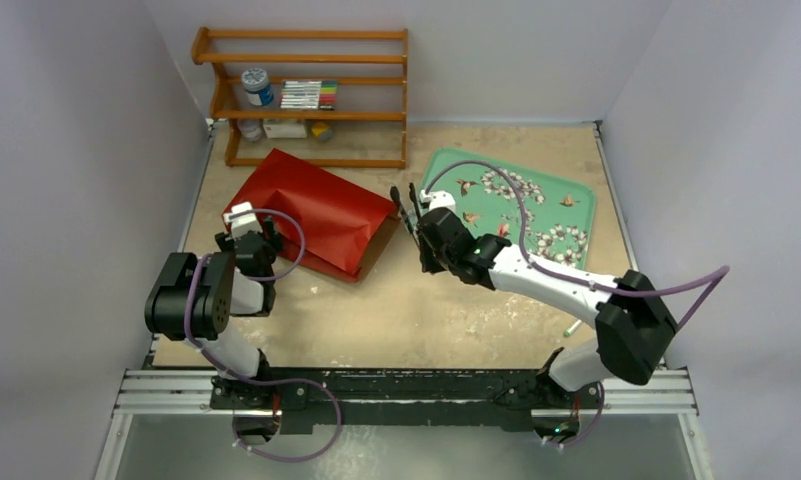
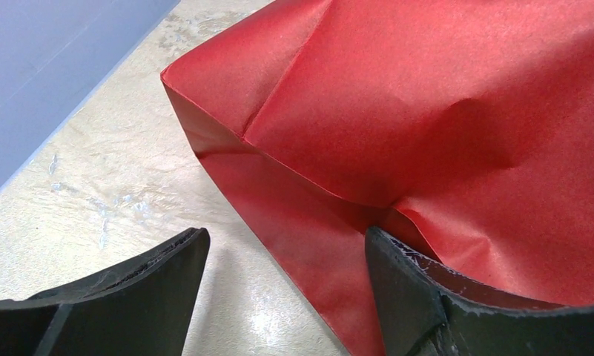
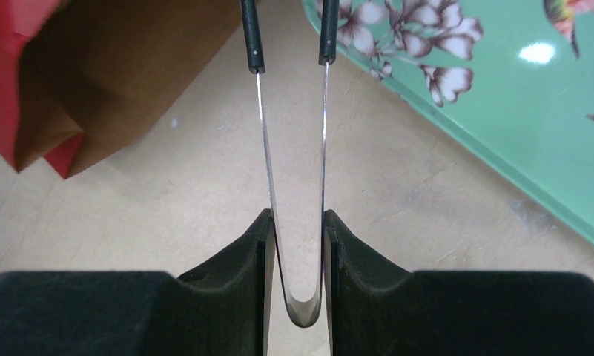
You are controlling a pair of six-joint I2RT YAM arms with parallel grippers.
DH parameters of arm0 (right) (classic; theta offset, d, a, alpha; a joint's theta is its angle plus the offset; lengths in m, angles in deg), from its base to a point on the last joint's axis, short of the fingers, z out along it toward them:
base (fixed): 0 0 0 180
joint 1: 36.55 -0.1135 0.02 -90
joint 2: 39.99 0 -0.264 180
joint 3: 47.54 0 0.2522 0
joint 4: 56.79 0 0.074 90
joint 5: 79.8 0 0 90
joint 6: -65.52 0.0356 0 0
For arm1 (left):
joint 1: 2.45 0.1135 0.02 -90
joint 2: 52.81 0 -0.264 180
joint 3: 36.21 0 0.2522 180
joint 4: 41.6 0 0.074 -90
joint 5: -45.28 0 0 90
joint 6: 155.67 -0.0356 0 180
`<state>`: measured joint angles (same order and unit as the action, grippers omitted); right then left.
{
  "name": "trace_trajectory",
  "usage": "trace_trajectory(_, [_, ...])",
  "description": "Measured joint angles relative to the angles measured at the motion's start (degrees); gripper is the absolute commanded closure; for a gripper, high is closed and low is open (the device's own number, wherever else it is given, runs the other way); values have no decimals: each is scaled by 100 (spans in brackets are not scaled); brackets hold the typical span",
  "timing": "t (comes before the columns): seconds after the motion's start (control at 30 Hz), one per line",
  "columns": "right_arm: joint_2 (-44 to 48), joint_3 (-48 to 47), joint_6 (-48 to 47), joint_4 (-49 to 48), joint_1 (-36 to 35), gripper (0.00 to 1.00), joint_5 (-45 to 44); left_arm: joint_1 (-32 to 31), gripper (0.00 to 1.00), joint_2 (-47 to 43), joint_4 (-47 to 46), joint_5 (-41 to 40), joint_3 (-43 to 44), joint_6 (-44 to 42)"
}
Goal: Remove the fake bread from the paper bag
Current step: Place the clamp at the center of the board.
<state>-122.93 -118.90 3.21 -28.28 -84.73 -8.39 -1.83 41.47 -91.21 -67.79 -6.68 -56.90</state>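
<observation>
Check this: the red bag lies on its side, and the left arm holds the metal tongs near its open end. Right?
No, wrong arm: the right jaws hold the tongs, as the right wrist view shows. The bag does lie on its side, tongs near its open end.

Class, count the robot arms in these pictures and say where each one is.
2. The left arm is at the closed end of the red bag; the right arm reaches between the bag's open mouth and the green tray, holding metal tongs. None seems hidden.
</observation>
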Motion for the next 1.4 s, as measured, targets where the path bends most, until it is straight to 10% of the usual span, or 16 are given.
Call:
trace_trajectory(0.9, [-1150, 852, 837, -1276, 70, 55, 479, 0, 18, 0, 0, 42, 0, -2])
trace_trajectory(1.4, [295, 1056, 879, -988, 70, 46, 50, 0, 16, 0, 0, 39, 0, -2])
